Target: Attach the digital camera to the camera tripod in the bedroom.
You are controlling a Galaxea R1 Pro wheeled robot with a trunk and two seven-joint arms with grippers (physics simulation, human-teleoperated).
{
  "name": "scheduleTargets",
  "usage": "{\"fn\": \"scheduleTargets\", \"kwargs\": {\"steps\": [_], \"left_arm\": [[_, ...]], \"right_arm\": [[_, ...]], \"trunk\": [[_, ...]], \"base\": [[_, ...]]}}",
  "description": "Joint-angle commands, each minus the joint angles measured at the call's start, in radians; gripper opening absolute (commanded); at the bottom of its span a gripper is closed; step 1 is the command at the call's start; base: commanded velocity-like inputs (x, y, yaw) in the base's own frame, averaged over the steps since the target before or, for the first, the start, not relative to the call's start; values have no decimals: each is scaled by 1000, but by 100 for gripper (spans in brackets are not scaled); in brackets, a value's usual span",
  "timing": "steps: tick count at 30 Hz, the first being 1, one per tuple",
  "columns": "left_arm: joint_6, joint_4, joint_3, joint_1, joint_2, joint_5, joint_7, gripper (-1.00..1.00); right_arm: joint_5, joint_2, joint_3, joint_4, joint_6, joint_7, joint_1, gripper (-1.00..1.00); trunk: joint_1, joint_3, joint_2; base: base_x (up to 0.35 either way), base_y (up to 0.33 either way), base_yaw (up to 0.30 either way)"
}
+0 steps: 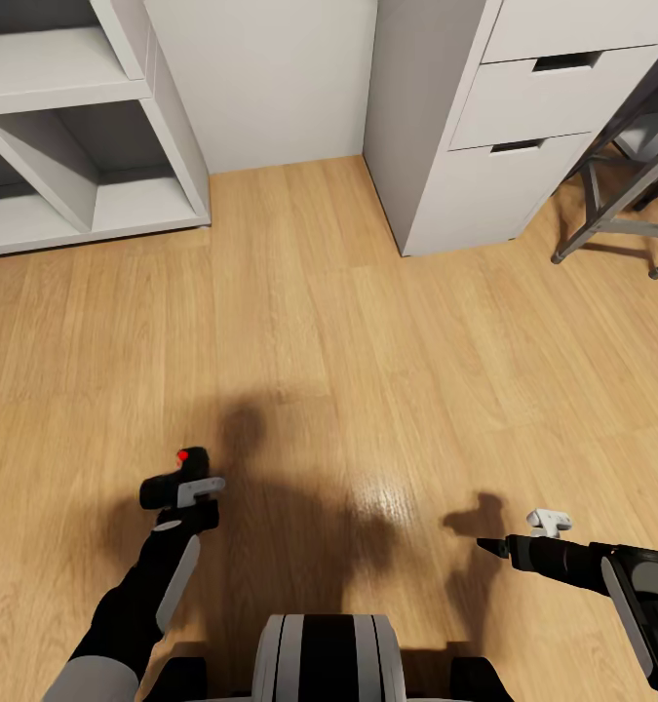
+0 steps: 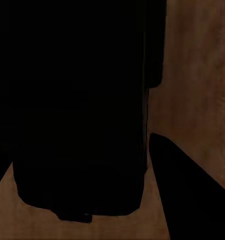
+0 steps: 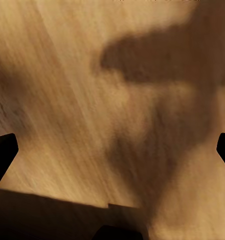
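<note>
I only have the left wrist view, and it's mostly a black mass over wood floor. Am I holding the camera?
Observer: Yes. In the head view the left gripper is shut on the digital camera, red dot facing up.
Operator: Is the right gripper holding anything?
Observer: No. The right gripper is open, fingers wide apart, over bare floor.
Operator: What's ahead of me?
Observer: A white drawer unit to the right, open shelving to the left.

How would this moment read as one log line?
left gripper: shut on digital camera | right gripper: open | floor: wood
</note>
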Motion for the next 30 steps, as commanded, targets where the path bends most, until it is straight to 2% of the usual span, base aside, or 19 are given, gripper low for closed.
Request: {"fn": "scheduleTargets", "kwargs": {"steps": [1, 2, 3, 15, 21, 24, 27, 28, 30], "left_arm": [[56, -93, 0, 0, -5, 15, 5, -100], [79, -116, 0, 0, -7, 17, 5, -100], [378, -418, -8, -1, -149, 24, 78, -100], [382, -422, -10, -1, -150, 25, 91, -100], [385, -421, -16, -1, -151, 29, 89, -100], [386, -422, -19, -1, -150, 42, 87, -100], [387, -432, -20, -1, -146, 90, 80, -100], [387, -436, -20, -1, -144, 137, 73, -100], [387, -439, -20, -1, -141, 197, 63, -100]], "right_arm": [[1, 0, -1, -1, 6, 5, 0, 100], [1, 0, -1, -1, 6, 5, 0, 100], [2, 0, 0, -1, 8, 11, 0, 100], [4, 0, 0, -1, 8, 10, 0, 100], [5, 0, 1, -1, 8, 11, 0, 100], [4, 0, 0, -1, 8, 12, 0, 100], [-2, 0, -1, -5, 9, 17, 0, 100], [-6, -1, -1, -10, 9, 22, 0, 100], [-10, -1, -3, -15, 10, 33, 0, 100]], "trunk": [[0, -1, 0], [0, -1, 0], [0, -1, 0], [0, -1, 0], [-3, 23, 1], [-4, 34, 2], [-5, 46, 3], [-6, 50, 3], [-7, 57, 3]], "base": [[0, 0, 0], [0, 0, 0], [0, 0, 0], [0, 0, 0], [0, 0, 0], [0, 0, 0], [0, 0, 0], [0, 0, 0], [0, 0, 0]]}}
